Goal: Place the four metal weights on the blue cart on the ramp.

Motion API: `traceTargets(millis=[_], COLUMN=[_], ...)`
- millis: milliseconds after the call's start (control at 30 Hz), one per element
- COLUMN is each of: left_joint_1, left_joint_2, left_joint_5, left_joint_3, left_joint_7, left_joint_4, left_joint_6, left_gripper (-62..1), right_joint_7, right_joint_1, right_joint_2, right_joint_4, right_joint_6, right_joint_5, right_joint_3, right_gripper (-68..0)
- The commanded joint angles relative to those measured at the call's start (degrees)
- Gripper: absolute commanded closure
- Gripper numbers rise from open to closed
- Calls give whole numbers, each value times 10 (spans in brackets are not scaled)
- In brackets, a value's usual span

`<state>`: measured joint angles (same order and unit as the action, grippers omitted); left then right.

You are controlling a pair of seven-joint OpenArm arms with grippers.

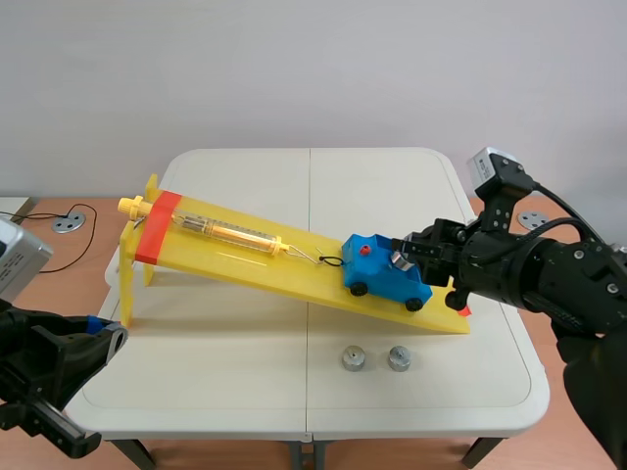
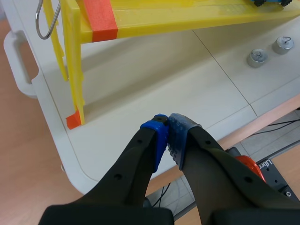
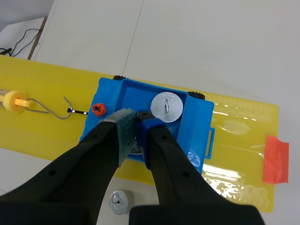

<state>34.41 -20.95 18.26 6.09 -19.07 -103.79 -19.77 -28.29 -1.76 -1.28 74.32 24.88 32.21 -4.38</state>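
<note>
R tool (image 3: pixel 135 117) clenched on a weight (image 3: pixel 135 145) over cart (image 3: pixel 199 126) at low end of ramp (image 3: pixel 243 136), 1 loaded weight (image 3: pixel 166 107) beside it, 2 loose weights (image 1: pixel 353 359) (image 1: pixel 399 358) by front edge of desk (image 1: pixel 245 392), L tool (image 2: pixel 168 121) clenched, empty: release near cart's wall cd tip weight out or jolt cart.

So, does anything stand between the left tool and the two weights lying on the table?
Nothing visible does. Only bare table lies between the shut left tool and the two weights; the yellow ramp's leg stands off to the side.
</note>
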Motion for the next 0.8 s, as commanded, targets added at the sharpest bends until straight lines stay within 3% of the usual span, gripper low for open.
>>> traceTargets(millis=[0, 400, 533, 667, 767], left_joint_1=[-3, -3, -3, -3, -3], left_joint_2=[3, 3, 3, 3, 3], left_joint_5=[30, 30, 30, 30, 30], left_joint_3=[8, 8, 8, 8, 8], left_joint_7=[55, 56, 56, 56, 56], left_joint_4=[-26, -26, -26, -26, -26], left_joint_6=[-14, -14, -14, -14, -14], left_gripper=[-31, -31, -31, -31, -31], right_joint_7=[97, 102, 99, 78, 57], right_joint_1=[-70, -78, -77, -76, -61], right_joint_2=[-2, 0, 0, -8, -19], right_joint_4=[27, 3, 3, 7, 32], right_joint_6=[35, 43, 44, 80, 99], right_joint_5=[27, 9, 10, 27, 43], right_joint_3=[-4, -4, -4, -7, -20], right_gripper=[-6, -11, -112, -215, -249])
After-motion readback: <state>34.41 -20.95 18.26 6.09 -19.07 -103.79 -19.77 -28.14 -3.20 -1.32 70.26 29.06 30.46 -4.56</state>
